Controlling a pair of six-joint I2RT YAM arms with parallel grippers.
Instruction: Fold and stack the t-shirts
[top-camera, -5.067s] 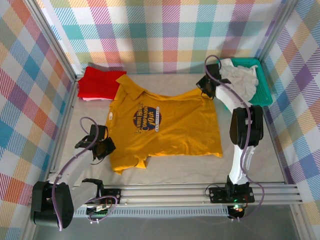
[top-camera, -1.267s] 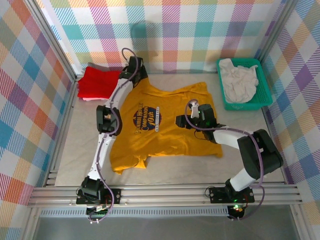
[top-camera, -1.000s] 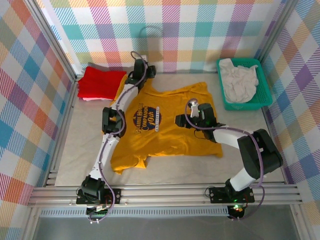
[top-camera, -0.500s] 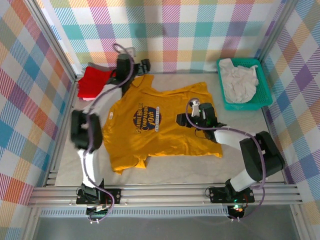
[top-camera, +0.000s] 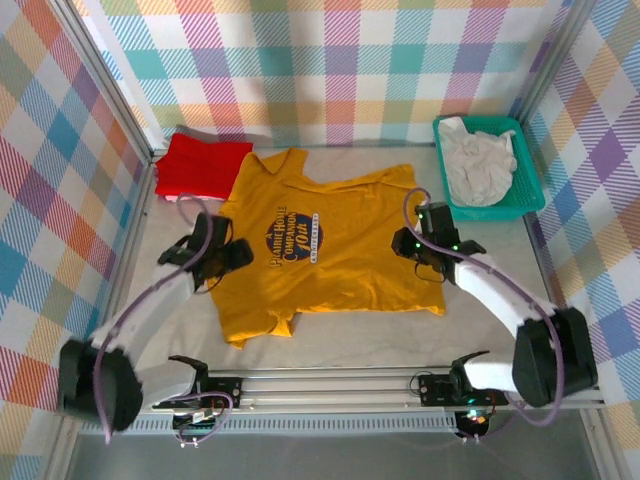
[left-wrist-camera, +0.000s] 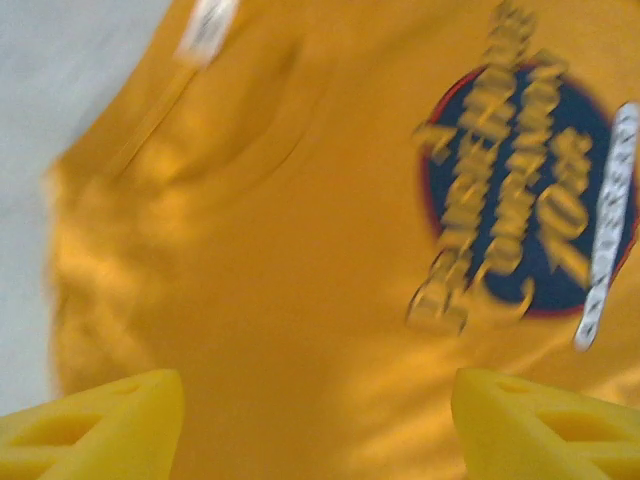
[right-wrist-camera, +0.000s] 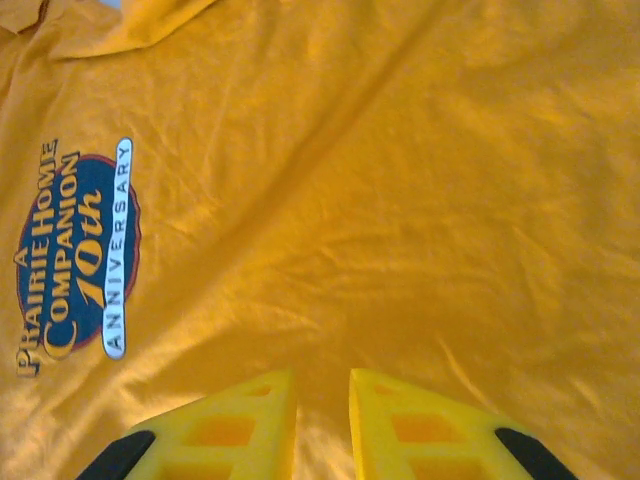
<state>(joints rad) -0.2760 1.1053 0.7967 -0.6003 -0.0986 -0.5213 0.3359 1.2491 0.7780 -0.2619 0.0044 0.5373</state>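
The mustard-yellow t-shirt lies spread face up in the middle of the table, its dark oval logo showing. The logo is blurred in the left wrist view. My left gripper hovers at the shirt's left edge, open, its fingers far apart over yellow cloth. My right gripper is over the shirt's right half with its fingers almost together, only a narrow slit between them, and holds nothing. The folded red t-shirt lies at the back left. The off-white t-shirt is crumpled in the basket.
The teal mesh basket stands at the back right against the checked wall. Checked walls close in the back and both sides. A metal rail runs along the near edge. Bare grey table shows to the right of the shirt.
My left arm has swung from the shirt's collar at the back down to its left edge. My right gripper has shifted a little to the right. The collar now lies flatter.
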